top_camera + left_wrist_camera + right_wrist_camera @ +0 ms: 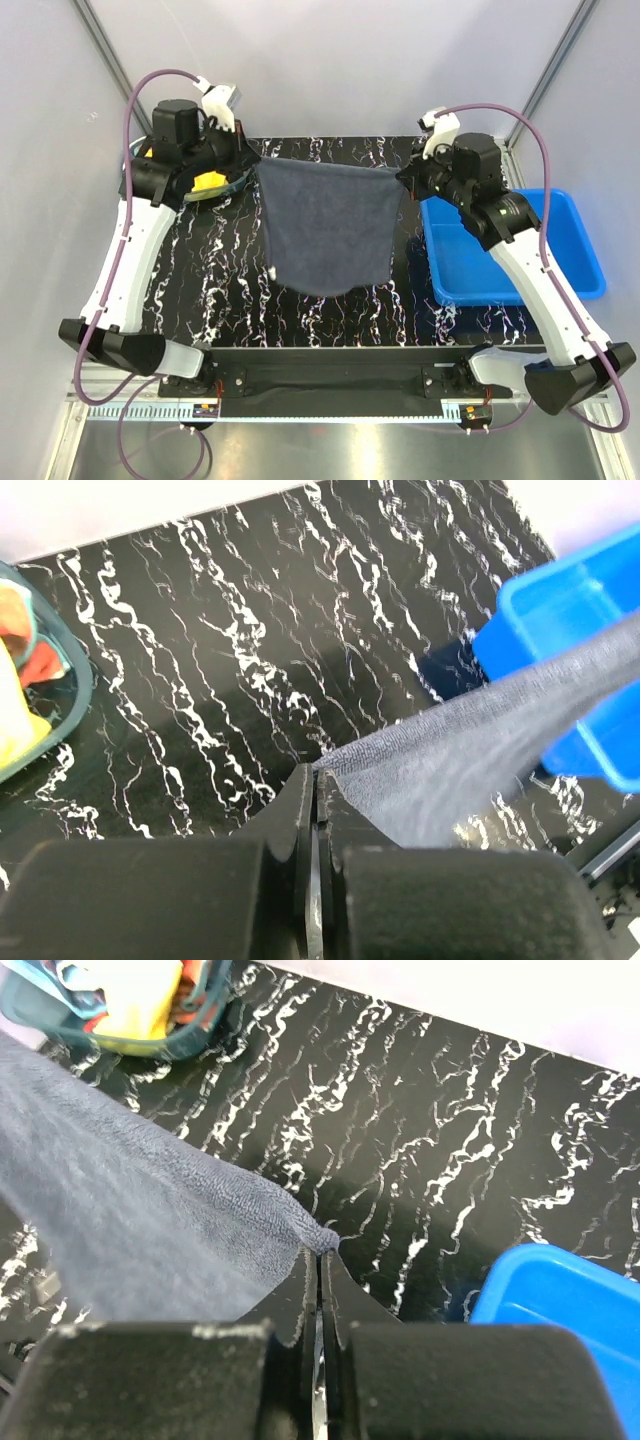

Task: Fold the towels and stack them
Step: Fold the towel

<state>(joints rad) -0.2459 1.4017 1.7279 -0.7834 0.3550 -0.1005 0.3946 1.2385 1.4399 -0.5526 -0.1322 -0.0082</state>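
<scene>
Counted from above: one dark grey-blue towel [325, 225] hanging stretched mid-frame over the tabletop [220, 270], one blue bin [570, 262] at right, one basket [82, 675] at upper left, mostly hidden behind the left arm. Pinched at its two upper corners, one each, by the left end effector [250, 160] and right end effector [405, 180], both pressed together on the cloth. Clearer from the wrists: teal basket rim and bunched yellow and orange-red towels [140, 1005] inside, count unclear.
</scene>
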